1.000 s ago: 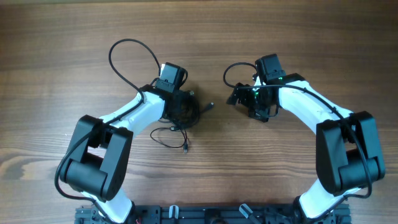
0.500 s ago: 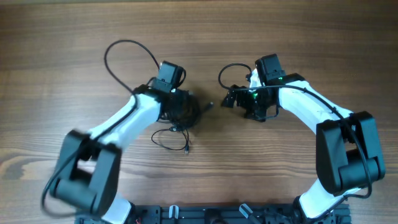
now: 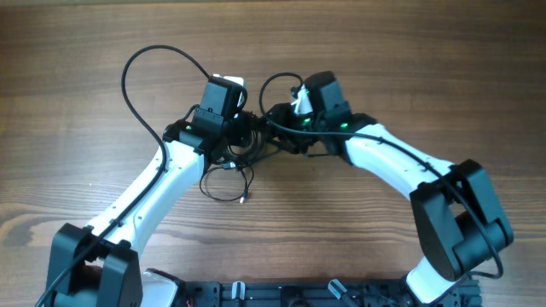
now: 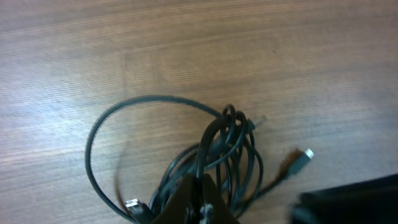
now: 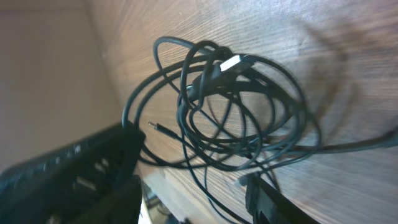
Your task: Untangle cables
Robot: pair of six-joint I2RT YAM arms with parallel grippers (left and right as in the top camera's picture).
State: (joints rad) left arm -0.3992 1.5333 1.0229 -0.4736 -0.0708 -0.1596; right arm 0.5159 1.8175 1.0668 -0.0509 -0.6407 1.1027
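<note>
Now, over the table (image 3: 426, 68), your left gripper (image 4: 199, 202) is pinched together on the cables (image 4: 231, 146), likely anchoring the tangle at mid-table so the right gripper (image 5: 193, 168), jaws apart, can take a loop; a small plug (image 4: 303, 155) trails loose.

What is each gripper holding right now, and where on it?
Left gripper pinches the thin dark tangled cables at the bundle's edge; right gripper, open, straddles them without gripping.
</note>
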